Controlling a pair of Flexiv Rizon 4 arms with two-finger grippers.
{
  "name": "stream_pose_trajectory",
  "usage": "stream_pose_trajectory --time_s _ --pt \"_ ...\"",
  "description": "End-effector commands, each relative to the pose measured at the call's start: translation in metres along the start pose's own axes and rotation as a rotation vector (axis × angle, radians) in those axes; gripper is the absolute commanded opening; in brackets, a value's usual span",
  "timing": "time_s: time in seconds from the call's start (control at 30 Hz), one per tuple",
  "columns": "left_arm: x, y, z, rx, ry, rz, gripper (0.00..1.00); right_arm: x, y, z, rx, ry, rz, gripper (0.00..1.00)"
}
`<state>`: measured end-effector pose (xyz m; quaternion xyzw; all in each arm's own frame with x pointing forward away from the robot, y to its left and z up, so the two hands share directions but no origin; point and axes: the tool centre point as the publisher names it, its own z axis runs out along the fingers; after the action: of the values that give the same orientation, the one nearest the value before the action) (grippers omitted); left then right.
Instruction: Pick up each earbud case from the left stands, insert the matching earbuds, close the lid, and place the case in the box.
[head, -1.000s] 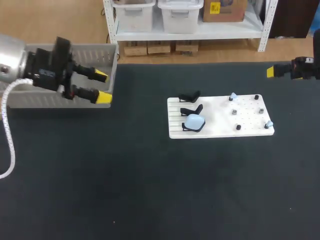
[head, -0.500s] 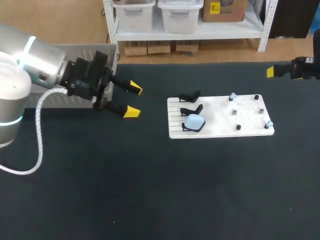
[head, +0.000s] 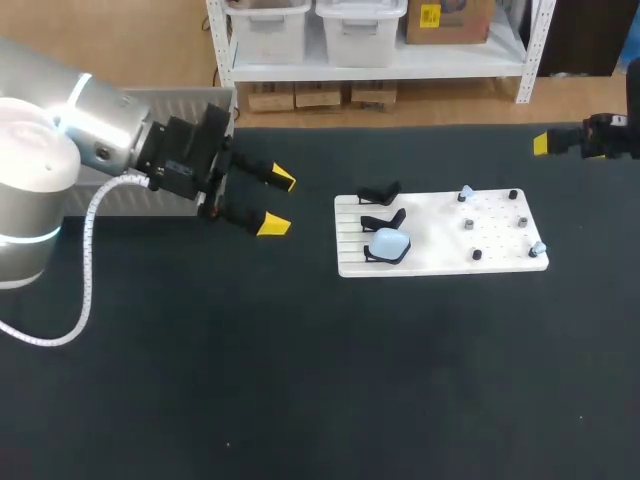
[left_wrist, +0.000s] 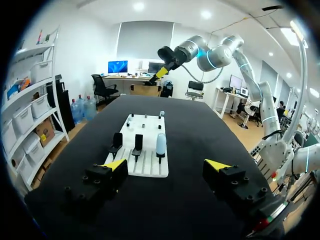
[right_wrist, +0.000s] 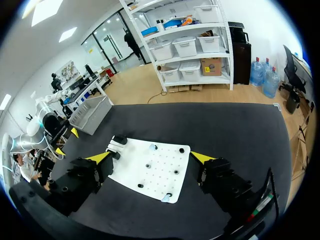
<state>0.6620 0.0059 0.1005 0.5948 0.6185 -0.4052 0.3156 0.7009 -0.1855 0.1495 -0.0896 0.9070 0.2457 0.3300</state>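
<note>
A white board (head: 440, 262) lies right of the table's middle. At its left end a light blue earbud case (head: 388, 243) sits on the nearest of three black stands; the other two stands (head: 379, 192) are bare. Two light blue earbuds (head: 467, 191) (head: 538, 247) rest on pegs at the board's right part. My left gripper (head: 278, 202) hangs open, left of the board and pointing at it. From its wrist the case (left_wrist: 160, 144) shows ahead of the open left gripper (left_wrist: 165, 165). My right gripper (right_wrist: 151, 157) is open, high beyond the board's far right corner.
A grey box (head: 190, 101) stands at the table's far left edge, behind my left arm. Several small black pegs (head: 477, 254) stick up from the board among the earbuds. Dark tabletop stretches in front of the board.
My left arm has swung right from over the grey box toward the board, gripper still open. The right arm has not moved.
</note>
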Motion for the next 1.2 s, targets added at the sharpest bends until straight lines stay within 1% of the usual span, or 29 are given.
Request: stream_pose_trajectory --time_s 0.03,0.07,0.13,0.2,0.27,0.37,0.4,0.47,0.57,0.73,0.87,1.17,1.2 --pt "0.001 0.000 0.000 0.000 -0.003 0.002 1.00 0.000 0.000 0.000 0.000 0.000 0.000 1.00" --pt "0.004 -0.001 0.006 0.009 -0.016 -0.010 1.00 0.000 0.000 0.000 0.000 0.000 0.000 1.00" --pt "0.009 -0.003 0.015 -0.008 -0.019 -0.033 1.00 0.000 0.000 0.000 0.000 0.000 0.000 1.00" --pt "0.011 -0.003 0.023 -0.004 -0.034 -0.031 1.00 0.000 0.000 0.000 0.000 0.000 0.000 1.00" --pt "0.011 -0.004 0.032 0.001 -0.030 -0.032 1.00 0.000 0.000 0.000 0.000 0.000 0.000 1.00" --pt "0.010 -0.003 0.041 0.013 -0.016 -0.021 1.00 0.000 0.000 0.000 0.000 0.000 0.000 1.00" --pt "0.009 -0.002 0.043 0.007 -0.012 -0.009 1.00 0.000 0.000 0.000 0.000 0.000 0.000 1.00" --pt "0.005 -0.001 0.047 0.008 -0.030 0.035 1.00 0.000 0.000 0.000 0.000 0.000 0.000 1.00" --pt "0.002 0.000 0.056 0.018 -0.016 0.061 1.00 0.000 0.000 0.000 0.000 0.000 0.000 1.00" --pt "0.001 0.001 0.072 0.044 -0.017 0.071 1.00 0.000 0.000 0.000 0.000 0.000 0.000 1.00" --pt "0.003 0.002 0.082 0.054 -0.042 0.081 1.00 0.000 0.000 0.000 0.000 0.000 0.000 1.00" --pt "0.009 -0.001 0.102 0.046 -0.047 0.098 1.00 0.000 0.000 0.000 0.000 0.000 0.000 1.00" --pt "0.009 -0.001 0.104 0.045 -0.050 0.099 0.99 0.000 0.000 0.000 0.000 0.000 0.000 1.00"
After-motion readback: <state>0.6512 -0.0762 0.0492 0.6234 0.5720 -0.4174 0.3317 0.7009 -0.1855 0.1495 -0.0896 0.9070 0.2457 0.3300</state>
